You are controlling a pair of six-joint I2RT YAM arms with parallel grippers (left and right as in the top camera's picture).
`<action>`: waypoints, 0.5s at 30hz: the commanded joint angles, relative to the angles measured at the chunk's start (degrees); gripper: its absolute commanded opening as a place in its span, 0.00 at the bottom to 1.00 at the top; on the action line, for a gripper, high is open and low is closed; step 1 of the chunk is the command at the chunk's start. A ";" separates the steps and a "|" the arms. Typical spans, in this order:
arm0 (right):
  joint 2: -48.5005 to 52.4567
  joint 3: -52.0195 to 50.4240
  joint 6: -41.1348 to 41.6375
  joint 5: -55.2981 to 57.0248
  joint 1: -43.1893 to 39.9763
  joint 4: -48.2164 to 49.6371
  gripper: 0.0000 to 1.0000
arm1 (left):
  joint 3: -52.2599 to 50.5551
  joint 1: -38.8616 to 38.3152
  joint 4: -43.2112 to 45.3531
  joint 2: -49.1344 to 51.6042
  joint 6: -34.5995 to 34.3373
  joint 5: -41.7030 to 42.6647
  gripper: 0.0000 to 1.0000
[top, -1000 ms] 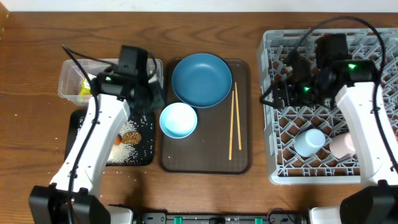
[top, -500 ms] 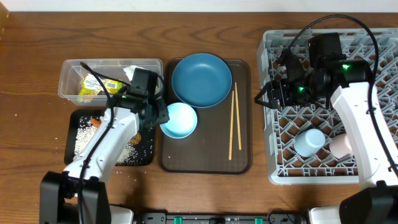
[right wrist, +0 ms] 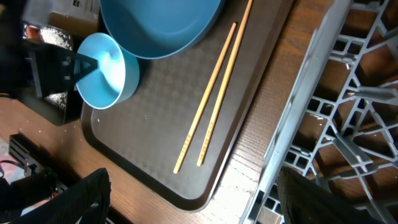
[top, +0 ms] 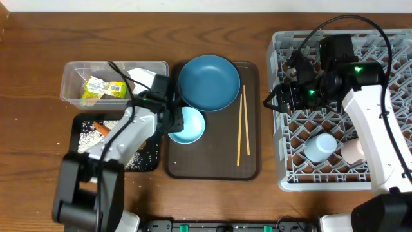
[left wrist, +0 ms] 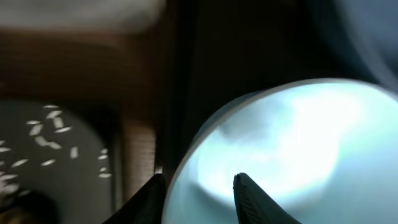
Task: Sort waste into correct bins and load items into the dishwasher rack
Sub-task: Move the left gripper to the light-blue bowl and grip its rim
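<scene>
**Step in hand.** The waste appears sorted. The yellow-green snack wrapper [top: 106, 87] and the crumpled white napkin [top: 138, 76] lie in the clear plastic tub [top: 69, 82]. The carrot [top: 102, 127] and the loose rice grains [top: 85, 138] lie in the black tray [top: 73, 154]. Loading is part done: a light-blue cup [top: 320, 147] and a pink cup [top: 354, 150] stand in the dishwasher rack [top: 290, 161]. The current step looks like pickup of the pale blue-white bowl [left wrist: 292, 143].

**Location of the bowl.** It sits upright on the brown serving tray [top: 212, 169], at the tray's left side. It lies just beside the large blue plate [top: 208, 82]. The wooden chopsticks [top: 241, 125] lie on the same tray to the right.

**Left arm.** It stretches from the near edge of the worktop [top: 38, 51] across the black tray. The left gripper [left wrist: 198, 190] is spread, not clamped. In the wrist view one finger is outside the bowl's left rim and the other is inside the bowl.

**Right arm.** It is held over the rack's left edge. The right gripper [top: 275, 101] points toward the serving tray. Its fingers stand wide apart and hold nothing.

**Next move.**
1. Close the left fingers on the rim.
2. Lift the bowl straight up to clear the plate's edge.
3. The rack is well apart on the right side, so a handover to the right arm seems likely.

**Caution.** A thin-rim pinch may let the bowl swing or slip.
</scene>
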 commanded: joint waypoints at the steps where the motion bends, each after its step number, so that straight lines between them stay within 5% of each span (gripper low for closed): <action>1: -0.04 0.90 -0.96 0.94 0.92 -0.24 0.78 | 0.33 -0.04 -0.20 1.27 1.01 0.35 0.37; 7: -0.04 0.90 -0.96 2.40 0.90 -0.35 0.78 | 0.55 -0.07 -0.61 0.13 1.03 -0.28 0.19; 10: -0.04 0.90 -0.98 2.38 0.90 -0.33 0.87 | 0.61 -0.07 -0.94 -0.63 1.01 -1.36 0.06; 11: -0.04 0.90 -0.98 2.38 0.92 -0.31 0.97 | 0.61 -0.04 -1.03 -0.94 1.01 -1.49 0.06; 15: -0.04 0.90 -0.96 2.36 0.90 -0.31 0.99 | 0.83 -0.07 -2.23 -2.89 1.01 -1.57 0.06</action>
